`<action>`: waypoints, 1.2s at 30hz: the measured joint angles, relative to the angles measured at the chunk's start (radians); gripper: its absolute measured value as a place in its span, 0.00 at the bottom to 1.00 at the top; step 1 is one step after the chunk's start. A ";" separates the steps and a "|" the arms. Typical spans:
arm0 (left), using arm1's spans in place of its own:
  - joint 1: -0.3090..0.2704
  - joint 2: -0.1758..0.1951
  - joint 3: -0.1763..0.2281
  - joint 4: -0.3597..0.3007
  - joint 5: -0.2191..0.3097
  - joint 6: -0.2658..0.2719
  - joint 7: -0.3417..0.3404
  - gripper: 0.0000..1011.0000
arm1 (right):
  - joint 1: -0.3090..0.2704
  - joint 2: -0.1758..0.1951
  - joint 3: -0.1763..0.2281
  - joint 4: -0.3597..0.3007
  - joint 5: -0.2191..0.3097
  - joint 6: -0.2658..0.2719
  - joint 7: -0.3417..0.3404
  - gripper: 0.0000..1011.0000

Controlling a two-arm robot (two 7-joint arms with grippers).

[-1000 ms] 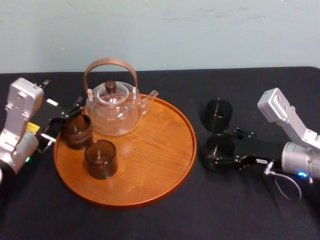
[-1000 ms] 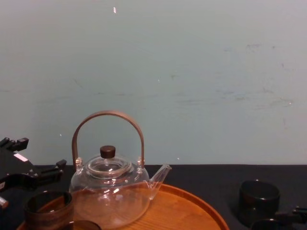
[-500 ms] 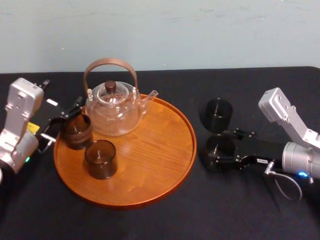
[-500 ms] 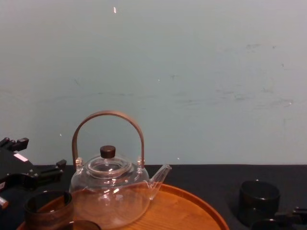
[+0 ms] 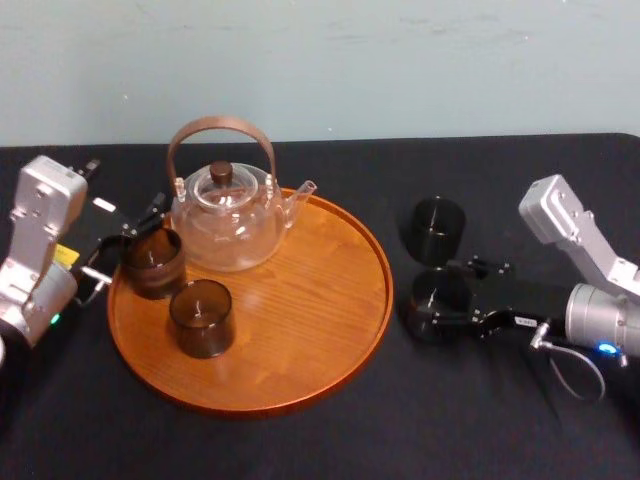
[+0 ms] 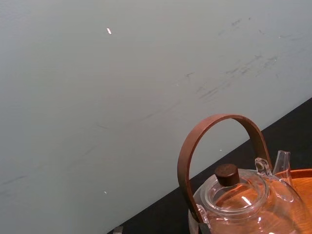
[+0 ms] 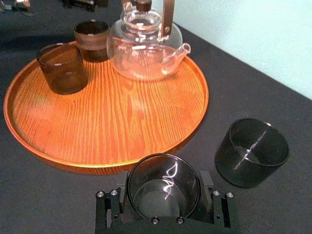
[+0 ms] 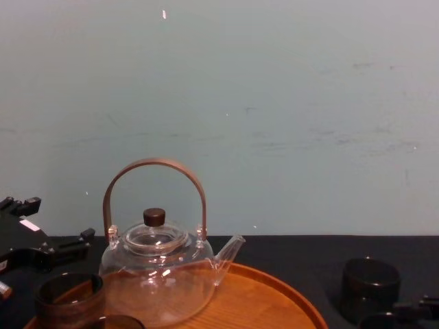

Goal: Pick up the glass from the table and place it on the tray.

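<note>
Right gripper [image 7: 164,191] — fingers pressed against the sides of the round smoked glass [image 5: 440,295], upright on the matte black table [image 5: 480,420], just right of the round wood-grain tray [image 5: 300,330]. Left gripper [image 5: 130,242] — fingers spread, at the tray's left rim.

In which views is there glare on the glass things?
Right wrist view: white streaks inside the glass at the right gripper and in the dark glass beside it. Left wrist view: bright spots on the teapot. Head view: soft sheen on the tray; left gripper at its left rim.
</note>
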 joint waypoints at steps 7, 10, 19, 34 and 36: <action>0.000 0.000 0.000 0.000 0.000 0.000 0.000 0.99 | -0.008 0.026 0.020 -0.032 0.029 -0.034 0.030 0.89; 0.000 0.000 0.000 0.000 0.000 0.000 0.000 0.99 | -0.003 0.039 0.025 -0.049 0.041 -0.042 0.046 0.89; 0.000 0.000 0.000 0.000 0.000 0.000 0.000 0.99 | 0.032 0.062 0.015 -0.086 0.055 -0.063 0.086 0.89; 0.000 0.000 0.000 0.000 0.000 0.000 0.000 0.99 | 0.130 -0.019 -0.082 -0.041 0.014 -0.080 0.103 0.89; 0.000 0.000 0.000 0.000 0.000 0.000 0.000 0.99 | 0.143 -0.036 -0.098 -0.032 0.007 -0.084 0.105 0.89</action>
